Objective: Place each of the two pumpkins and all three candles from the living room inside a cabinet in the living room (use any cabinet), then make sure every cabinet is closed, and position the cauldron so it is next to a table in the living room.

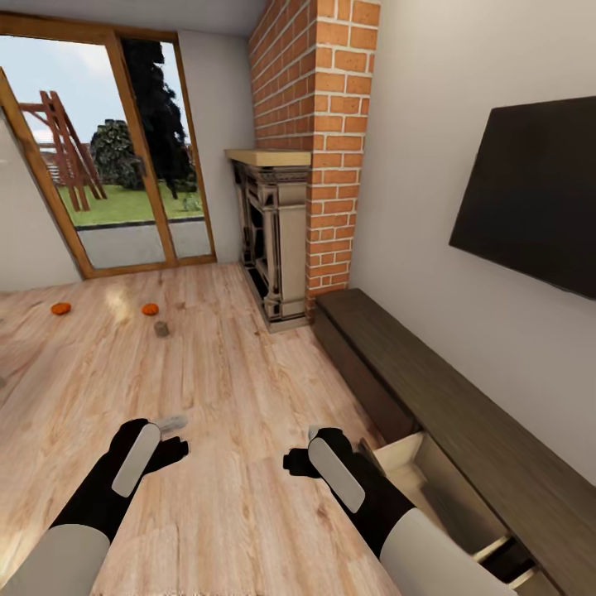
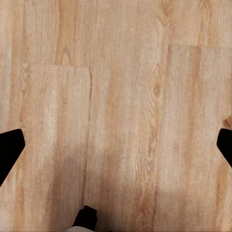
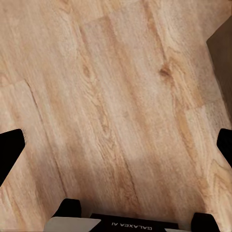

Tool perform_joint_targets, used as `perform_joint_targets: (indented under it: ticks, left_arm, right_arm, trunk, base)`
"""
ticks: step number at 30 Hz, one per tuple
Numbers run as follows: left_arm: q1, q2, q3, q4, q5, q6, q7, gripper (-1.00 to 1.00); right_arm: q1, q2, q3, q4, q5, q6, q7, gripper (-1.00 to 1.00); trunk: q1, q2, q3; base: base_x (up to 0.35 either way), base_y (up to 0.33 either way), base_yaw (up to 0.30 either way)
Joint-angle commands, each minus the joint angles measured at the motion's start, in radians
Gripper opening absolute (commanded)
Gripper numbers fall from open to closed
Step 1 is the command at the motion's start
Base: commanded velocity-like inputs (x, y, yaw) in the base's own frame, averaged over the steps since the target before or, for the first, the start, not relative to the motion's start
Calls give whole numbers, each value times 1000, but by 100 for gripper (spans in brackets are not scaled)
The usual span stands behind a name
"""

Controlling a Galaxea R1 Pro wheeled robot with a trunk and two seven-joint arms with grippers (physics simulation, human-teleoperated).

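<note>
Two small orange pumpkins lie on the wood floor far ahead, one (image 1: pixel 60 308) at the left and one (image 1: pixel 150 309) further right. A stubby tan candle (image 1: pixel 161 329) stands just in front of the right one. The long dark brown cabinet (image 1: pixel 430 389) runs along the right wall, and one drawer (image 1: pixel 418 472) is pulled out beside my right arm. My left gripper (image 1: pixel 172 439) (image 2: pixel 116 147) and right gripper (image 1: pixel 302 449) (image 3: pixel 116 147) hang open over bare floor, holding nothing. The cauldron and the table are out of view.
A fireplace (image 1: pixel 277 240) on a brick chimney (image 1: pixel 331 149) stands past the cabinet's far end. A black TV (image 1: pixel 538 190) hangs above the cabinet. A wood-framed glass door (image 1: pixel 124 165) closes the far wall. Open floor stretches between me and the pumpkins.
</note>
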Motion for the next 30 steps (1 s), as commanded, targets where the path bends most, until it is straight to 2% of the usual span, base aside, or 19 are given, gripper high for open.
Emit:
perform_joint_targets:
  ticks: [1, 30]
  left_arm:
    - [-1, 0, 0, -1, 10, 2, 10, 100]
    - [-1, 1, 18, -1, 11, 2, 10, 100]
  right_arm:
    - [-1, 0, 2, -1, -9, 1, -10, 100]
    - [-1, 0, 8, -4, -9, 1, -7, 100]
  trunk:
    - [0, -1, -1]
    - [0, -1, -1]
  base:
    - [0, 0, 290]
    - [0, 0, 290]
